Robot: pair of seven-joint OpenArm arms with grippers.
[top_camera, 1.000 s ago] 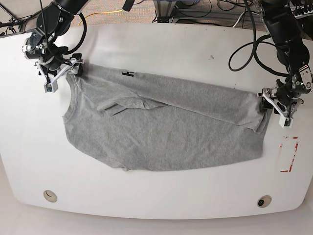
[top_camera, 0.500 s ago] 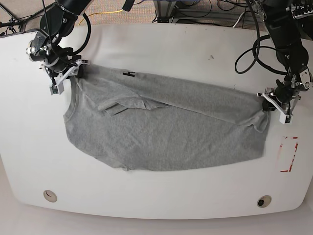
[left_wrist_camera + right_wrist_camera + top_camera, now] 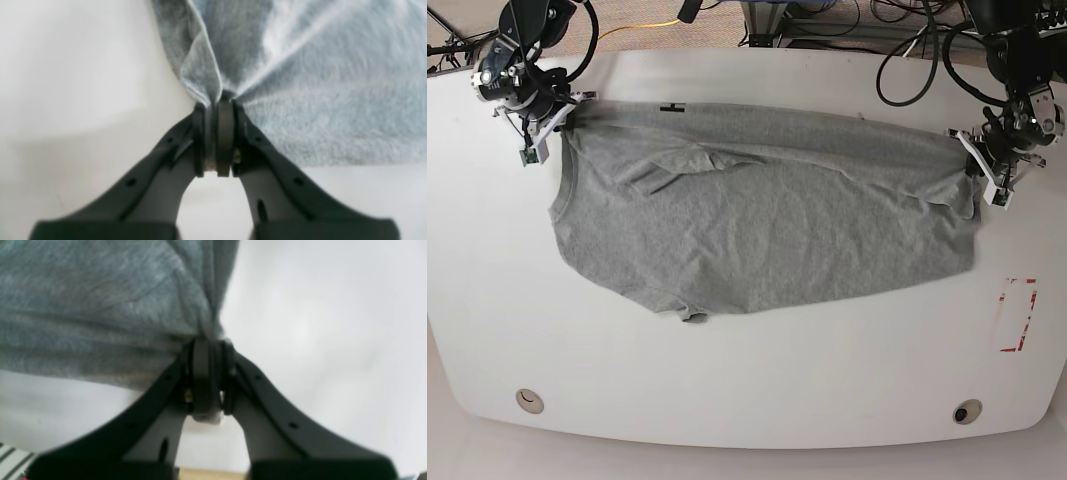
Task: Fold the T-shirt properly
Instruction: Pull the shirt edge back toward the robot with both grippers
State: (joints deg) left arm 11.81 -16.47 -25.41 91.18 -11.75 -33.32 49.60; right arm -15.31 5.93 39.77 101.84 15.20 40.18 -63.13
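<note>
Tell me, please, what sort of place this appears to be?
Probably a robotics lab or test bench: a white table with a T-shirt spread on it, cables trailing behind, and a red-marked tag near its edge.

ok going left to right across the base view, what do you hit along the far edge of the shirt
right tool shut on the T-shirt's corner → black letter "H" at the far edge → long stretch of grey T-shirt → left tool shut on the opposite corner
</note>
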